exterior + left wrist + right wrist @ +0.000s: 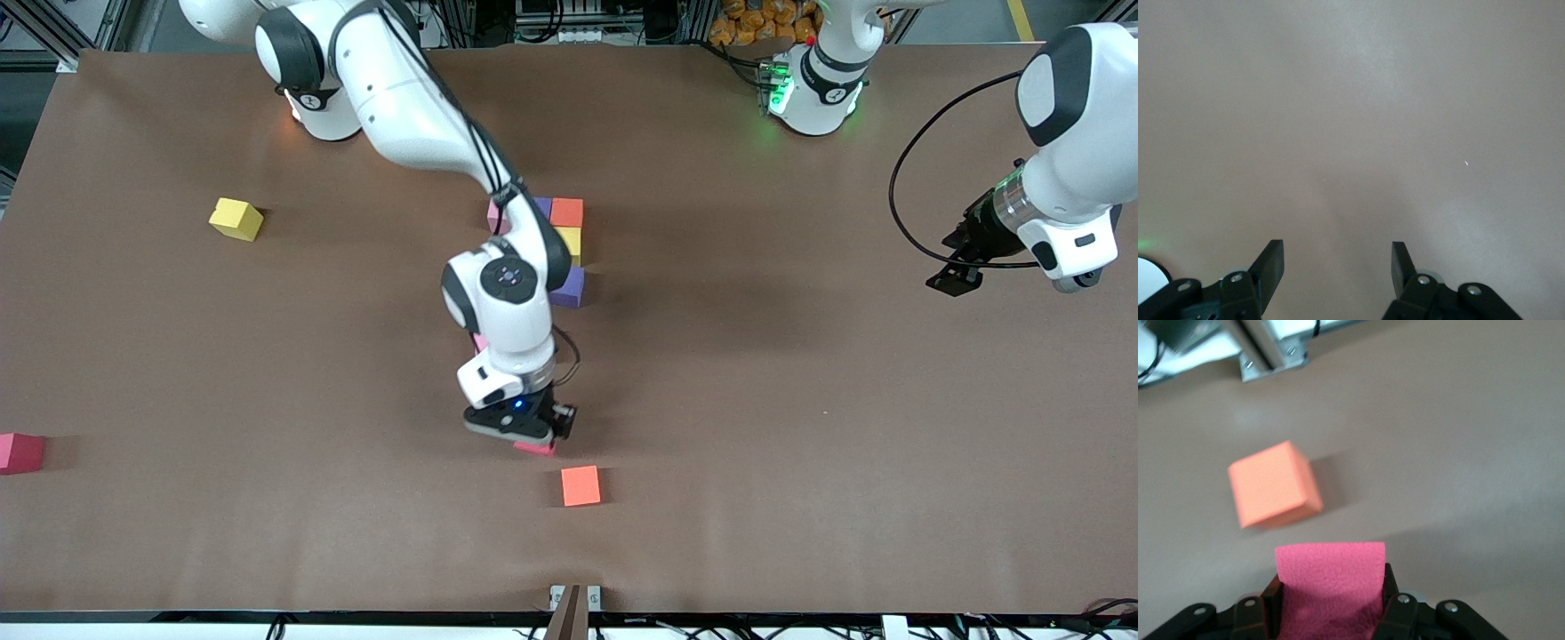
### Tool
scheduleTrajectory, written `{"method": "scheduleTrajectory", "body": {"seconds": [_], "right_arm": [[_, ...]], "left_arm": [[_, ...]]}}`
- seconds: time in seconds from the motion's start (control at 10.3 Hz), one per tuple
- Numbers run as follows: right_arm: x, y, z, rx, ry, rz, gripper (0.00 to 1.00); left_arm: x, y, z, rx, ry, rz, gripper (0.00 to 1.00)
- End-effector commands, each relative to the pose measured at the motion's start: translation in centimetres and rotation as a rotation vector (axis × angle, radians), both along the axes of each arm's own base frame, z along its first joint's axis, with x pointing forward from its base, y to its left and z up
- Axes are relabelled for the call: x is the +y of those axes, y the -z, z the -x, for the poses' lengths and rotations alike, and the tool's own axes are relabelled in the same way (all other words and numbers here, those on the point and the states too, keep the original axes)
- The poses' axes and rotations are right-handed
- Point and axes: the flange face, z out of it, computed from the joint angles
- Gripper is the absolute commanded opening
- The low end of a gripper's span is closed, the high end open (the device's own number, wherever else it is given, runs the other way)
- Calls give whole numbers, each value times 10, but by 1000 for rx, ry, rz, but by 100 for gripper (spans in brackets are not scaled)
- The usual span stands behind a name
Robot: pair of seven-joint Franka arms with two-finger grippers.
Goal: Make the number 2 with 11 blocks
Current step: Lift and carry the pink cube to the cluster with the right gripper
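Observation:
My right gripper [534,440] reaches to the middle of the table and is shut on a pink block [1330,577], which shows as a pink edge [536,449] under the fingers, well above the table. An orange block [581,486] [1273,493] lies just nearer the front camera. Under the right arm's elbow sits a cluster of blocks: pink [494,216], purple [541,206], orange-red [566,212], yellow [571,242] and another purple [569,287]. A sliver of pink [480,342] shows beneath the right wrist. My left gripper [954,277] [1337,257] waits open and empty over bare table at the left arm's end.
A loose yellow block [236,219] lies toward the right arm's end, and a dark pink block [20,452] sits at that end's edge. A metal bracket [573,597] [1271,357] stands at the table's front edge, near the orange block.

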Motion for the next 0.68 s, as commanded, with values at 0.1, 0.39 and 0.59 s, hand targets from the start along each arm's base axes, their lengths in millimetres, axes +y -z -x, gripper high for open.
{"method": "scheduleTrajectory", "body": {"seconds": [0.1, 0.39, 0.59], "right_arm": [[31, -55, 49, 96, -79, -95, 0], [30, -91, 77, 198, -436, 34, 0], [38, -94, 96, 232, -659, 97, 0]], "left_arm": [[0, -13, -3, -1, 135, 29, 73], [-2, -18, -14, -12, 288, 36, 73], [-4, -27, -18, -29, 423, 42, 73]]}}
